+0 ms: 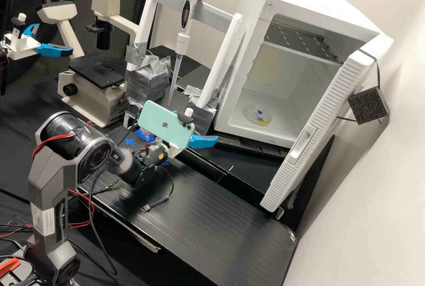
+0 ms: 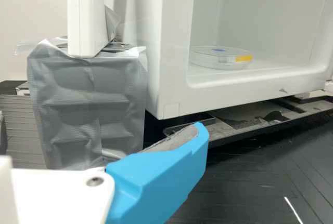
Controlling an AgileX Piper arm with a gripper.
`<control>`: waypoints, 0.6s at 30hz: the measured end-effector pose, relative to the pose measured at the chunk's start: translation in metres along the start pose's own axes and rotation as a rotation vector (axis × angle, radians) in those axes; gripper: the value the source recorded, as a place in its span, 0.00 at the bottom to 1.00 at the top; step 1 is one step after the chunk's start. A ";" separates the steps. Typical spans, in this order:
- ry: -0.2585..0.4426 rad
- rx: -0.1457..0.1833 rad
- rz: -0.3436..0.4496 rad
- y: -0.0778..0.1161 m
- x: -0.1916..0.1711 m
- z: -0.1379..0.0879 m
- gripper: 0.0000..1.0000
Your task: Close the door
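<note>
Fingers (image 2: 158, 174) spread apart, nothing held between them: that is how the claw (image 1: 197, 125) stands, low above the counter (image 1: 199, 215), near the taped-up stand foot (image 2: 86, 109) and the cabinet (image 1: 318, 5)'s front corner. A phone (image 1: 166, 126) rides on the wrist just behind it. Beyond, the door (image 1: 322, 120) stands wide open, swung well out from the cabinet, with a long grip (image 1: 303, 145) toward its free end and a black block (image 1: 368, 105) beside it, on the wall side. From where I stand, claw and door are well apart.

The step in hand, as I judge it, is getting round to the door's outer side. I'd back away from the stand first, since the pipette (image 1: 183, 42) hangs there and a careless elbow or that phone could knock it. Then I'd go wide around the free end, because pushing from the inner side would only open the door further. Space toward the wall (image 1: 358, 215) looks tight, so a slim approach would serve best.

Once behind it, press near the free end, where it should swing most easily, and follow the curve rather than shoving straight. Go gently, as a slam might jog the dish (image 1: 259, 116) inside. Finish with a steady push at the edge until the door sits flush.
</note>
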 end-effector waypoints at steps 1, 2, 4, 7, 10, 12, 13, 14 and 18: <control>0.000 0.000 0.000 0.000 0.000 0.000 1.00; 0.000 0.000 0.000 0.000 0.000 0.000 1.00; 0.000 0.000 0.000 0.000 0.000 0.000 1.00; 0.001 0.000 0.001 0.000 0.000 0.000 1.00; 0.000 -0.016 0.011 0.004 -0.008 0.007 1.00; -0.001 -0.019 0.026 0.011 -0.019 0.012 1.00; 0.001 -0.015 0.042 0.016 -0.028 0.015 1.00; 0.000 -0.006 0.059 0.020 -0.031 0.017 1.00; 0.033 0.017 0.159 0.045 -0.064 0.028 1.00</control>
